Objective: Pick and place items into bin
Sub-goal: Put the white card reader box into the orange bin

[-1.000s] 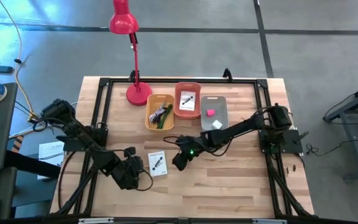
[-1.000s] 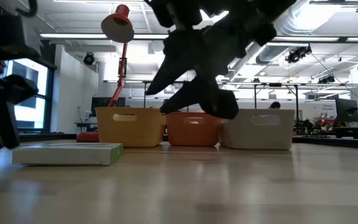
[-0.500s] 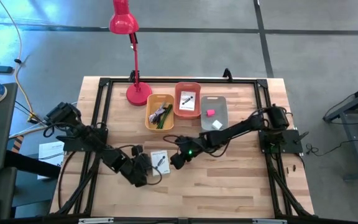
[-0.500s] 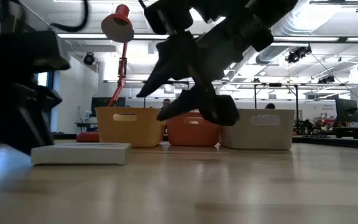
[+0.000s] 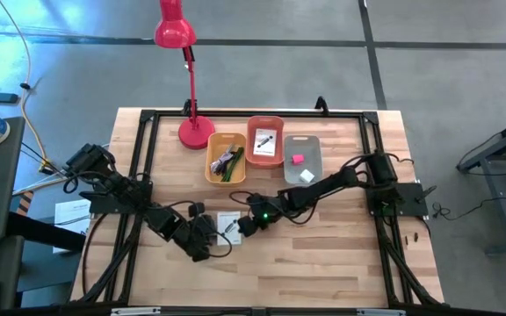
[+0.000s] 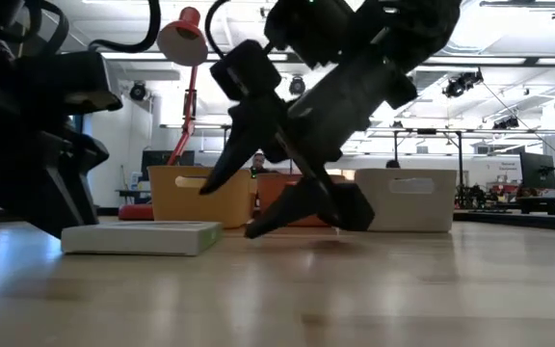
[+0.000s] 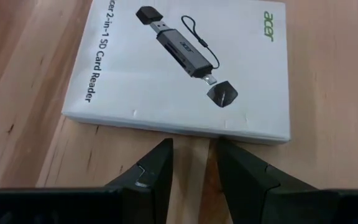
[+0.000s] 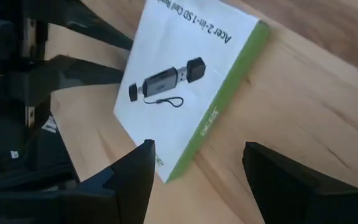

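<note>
The wooden table (image 5: 323,254) carries three bins along its far side, all beyond the white SD card reader box (image 5: 227,225): a yellow bin (image 5: 210,166), an orange bin (image 5: 249,140) and a grey bin (image 5: 314,158). A red desk lamp (image 5: 176,33) stands just beside the yellow bin. The box lies flat on the wood, nearer the front than the bins. The left gripper (image 7: 191,163) sits low just in front of the box's edge, its jaws a narrow gap apart and empty. The right gripper (image 8: 194,165) hangs over the box's opposite side, jaws spread wide, holding nothing. A second white card rests in the orange bin; pink and white cubes (image 5: 297,159) lie in the grey one.
</note>
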Robot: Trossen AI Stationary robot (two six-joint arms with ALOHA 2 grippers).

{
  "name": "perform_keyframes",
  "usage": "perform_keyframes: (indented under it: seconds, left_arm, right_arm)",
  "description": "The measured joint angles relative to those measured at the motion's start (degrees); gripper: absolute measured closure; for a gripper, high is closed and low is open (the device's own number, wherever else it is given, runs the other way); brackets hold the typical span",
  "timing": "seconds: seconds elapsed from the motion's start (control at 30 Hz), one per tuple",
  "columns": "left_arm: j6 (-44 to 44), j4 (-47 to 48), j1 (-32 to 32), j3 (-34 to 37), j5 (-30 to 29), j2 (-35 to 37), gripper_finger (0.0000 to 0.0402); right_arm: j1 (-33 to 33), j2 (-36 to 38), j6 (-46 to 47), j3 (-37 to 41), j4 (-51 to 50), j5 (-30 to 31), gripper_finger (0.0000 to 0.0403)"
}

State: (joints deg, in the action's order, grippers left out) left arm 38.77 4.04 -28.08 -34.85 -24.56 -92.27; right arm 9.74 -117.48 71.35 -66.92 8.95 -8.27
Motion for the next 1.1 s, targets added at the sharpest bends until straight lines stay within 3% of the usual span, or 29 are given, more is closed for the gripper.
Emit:
perform_keyframes:
  seconds: [0.63,0.97,1.1]
  left_arm:
    - [-6.4,-4.9,1.5,-0.3,-3.8,0.3,0.0291]
    - [-10.5,-3.7,1.9,-2.1,-3.3,0.0,0.0291]
    - [-10.1,-3.1,3.1,-2.2,0.2,-1.5,0.0291]
  right_arm:
    - [0.0,-1.8,3.2,0.0,3.0,-0.8,0.0171]
    - [0.1,-1.8,3.1,0.0,3.4,-0.4,0.0171]
    - [0.1,-1.8,2.9,0.0,4.8,-0.5,0.0171]
